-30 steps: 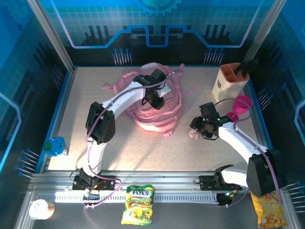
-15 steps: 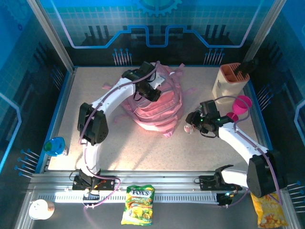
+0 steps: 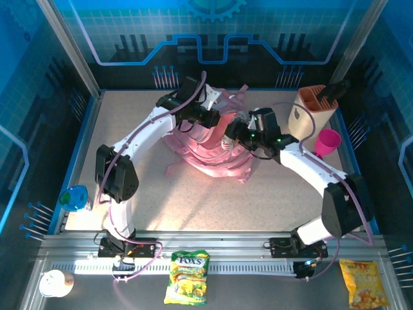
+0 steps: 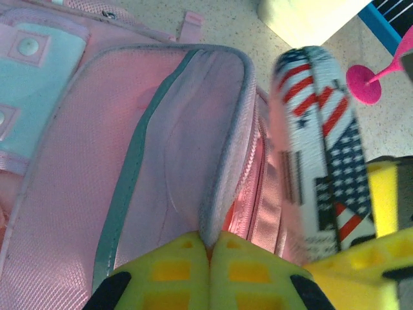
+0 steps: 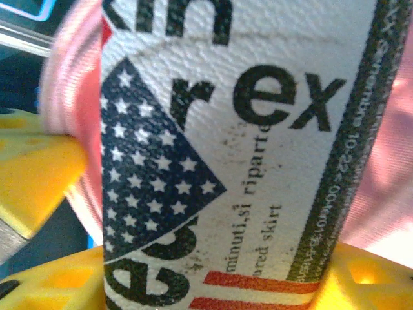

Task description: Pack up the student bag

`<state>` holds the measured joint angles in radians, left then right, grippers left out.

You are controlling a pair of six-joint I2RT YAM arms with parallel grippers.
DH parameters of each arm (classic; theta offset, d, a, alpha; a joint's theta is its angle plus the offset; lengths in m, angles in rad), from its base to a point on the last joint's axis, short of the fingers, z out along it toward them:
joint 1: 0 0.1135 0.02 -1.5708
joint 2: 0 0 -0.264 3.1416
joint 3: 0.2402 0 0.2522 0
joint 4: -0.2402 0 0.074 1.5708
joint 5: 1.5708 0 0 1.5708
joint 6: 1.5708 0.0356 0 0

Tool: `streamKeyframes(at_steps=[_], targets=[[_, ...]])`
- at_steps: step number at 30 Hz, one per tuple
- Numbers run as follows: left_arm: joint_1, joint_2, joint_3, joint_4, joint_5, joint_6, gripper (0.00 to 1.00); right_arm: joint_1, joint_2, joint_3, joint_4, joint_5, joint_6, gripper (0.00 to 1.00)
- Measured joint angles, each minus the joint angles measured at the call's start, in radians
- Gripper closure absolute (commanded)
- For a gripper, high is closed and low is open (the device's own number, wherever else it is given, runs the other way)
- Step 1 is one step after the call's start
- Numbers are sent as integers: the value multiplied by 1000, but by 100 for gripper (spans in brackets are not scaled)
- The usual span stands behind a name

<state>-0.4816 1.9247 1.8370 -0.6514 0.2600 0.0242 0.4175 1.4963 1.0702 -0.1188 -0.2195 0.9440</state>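
Pinching the student bag (image 3: 216,152) with the left tool (image 3: 211,120). In the left wrist view its yellow fingertips (image 4: 184,258) are closed together on the grey-trimmed lip of an opened pocket, with pink lining to the left of the lip and a pink zip band to its right. Bag sits slumped at the far centre of the speckled surface (image 3: 277,194), between the two arms. One strap end trails toward the near side, others lie toward the back wall. Right tool (image 3: 233,134) is clamped on a flag-print pencil case with stars, stripes and black label text. The right wrist view has the pencil case between yellow fingers (image 5: 39,174), with pink fabric behind it on both sides. From the left wrist camera the pencil case stands just right of the zip band, over the bag, with the right tool's yellow finger at its lower end. Can't tell whether the pencil case touches the fabric. Both tools are close together above the bag's top. A cream-and-orange organiser (image 3: 315,106) stands in the far right corner, and a pink cup (image 3: 328,141) is just beside it on the near side, both well apart from the bag. On the near rail strip, off the surface, lie a Fox's candy bag (image 3: 187,276) near the middle and a yellow snack bag (image 3: 363,284) at the right. A blue item (image 3: 76,197) sits at the left edge, too small to identify.
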Motion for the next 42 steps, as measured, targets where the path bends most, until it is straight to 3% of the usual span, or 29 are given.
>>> streamKeyframes(at_steps=[15,20,24,29,33,42], targets=[[-1,0,0,10,-19,-38,100,13,145,123,-53,28,114,52],[-1,0,0,11,-19,-52,100,14,174,132,-44,45,145,43],[-2,0,0,14,-19,-53,100,14,192,132,-15,52,158,29],[-2,0,-1,16,-20,-53,100,14,189,122,13,56,160,25],[-2,0,-10,21,-19,-53,100,14,153,72,45,55,159,30],[-2,-5,-28,32,-19,-53,99,14,89,-3,51,43,158,57]])
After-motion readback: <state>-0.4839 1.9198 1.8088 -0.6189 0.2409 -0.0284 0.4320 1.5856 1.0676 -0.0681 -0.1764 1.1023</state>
